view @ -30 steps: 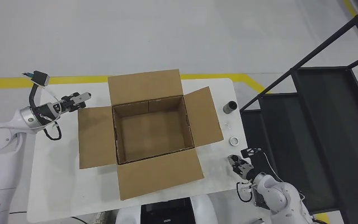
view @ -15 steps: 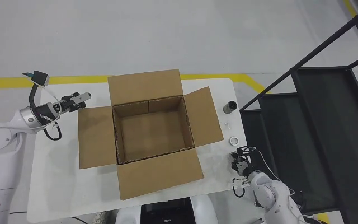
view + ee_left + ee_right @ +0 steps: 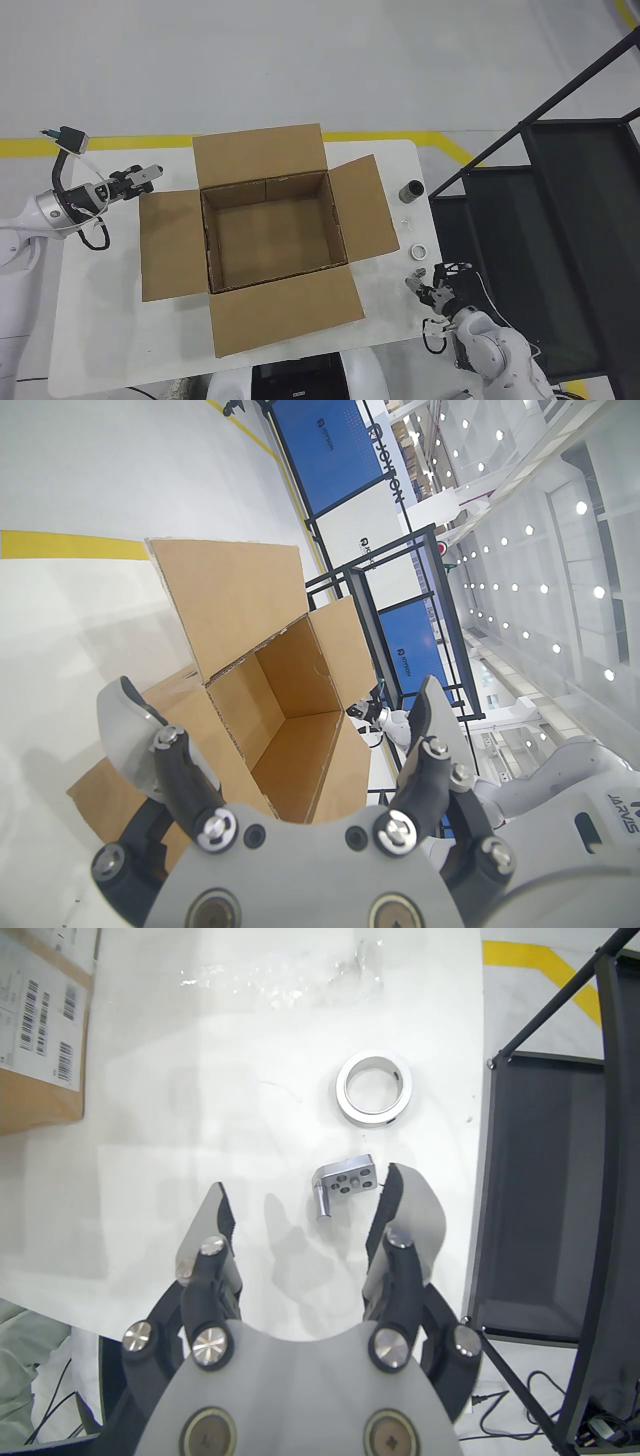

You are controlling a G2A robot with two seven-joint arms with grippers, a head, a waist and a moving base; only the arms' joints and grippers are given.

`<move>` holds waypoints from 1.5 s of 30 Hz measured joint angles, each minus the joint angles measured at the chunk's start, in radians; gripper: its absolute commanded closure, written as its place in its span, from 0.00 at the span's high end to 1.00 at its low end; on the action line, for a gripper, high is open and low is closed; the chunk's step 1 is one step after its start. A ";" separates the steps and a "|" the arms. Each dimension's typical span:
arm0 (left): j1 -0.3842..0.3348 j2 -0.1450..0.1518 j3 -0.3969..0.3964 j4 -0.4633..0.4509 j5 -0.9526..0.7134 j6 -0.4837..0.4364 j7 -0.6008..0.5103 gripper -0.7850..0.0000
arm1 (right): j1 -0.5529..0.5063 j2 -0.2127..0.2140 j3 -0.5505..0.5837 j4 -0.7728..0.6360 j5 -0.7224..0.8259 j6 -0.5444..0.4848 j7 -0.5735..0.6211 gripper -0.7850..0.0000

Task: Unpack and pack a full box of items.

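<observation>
An open cardboard box (image 3: 270,235) stands mid-table with its flaps spread, and bare cardboard shows inside it (image 3: 295,680). A metal ring (image 3: 419,253) (image 3: 374,1089) lies on the white table right of the box. A small drilled metal block with a pin (image 3: 344,1181) lies just nearer. My right gripper (image 3: 306,1180) (image 3: 425,290) hovers open over the table, the block close to one fingertip. My left gripper (image 3: 274,690) (image 3: 148,176) is open beside the box's left flap, holding nothing.
A dark cylinder (image 3: 411,189) stands at the table's right edge, farther back. A black metal stair frame (image 3: 540,200) (image 3: 545,1178) runs close along the table's right side. An outer side of the box has barcode labels (image 3: 40,1028).
My right gripper has shifted and turned slightly near the ring and block. The left arm and the box have not moved.
</observation>
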 measured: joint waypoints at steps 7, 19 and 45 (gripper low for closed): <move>0.000 0.000 0.000 0.000 0.000 0.000 0.000 1.00 | -0.117 0.009 0.106 -0.153 0.250 -0.140 -0.008 1.00; 0.000 0.000 0.000 0.000 0.000 0.000 0.000 1.00 | -0.111 0.010 0.114 -0.134 0.146 -0.036 -0.110 1.00; 0.000 0.000 0.000 0.000 0.000 0.000 0.000 1.00 | 0.093 0.012 -0.086 0.162 -0.042 0.111 -0.100 0.31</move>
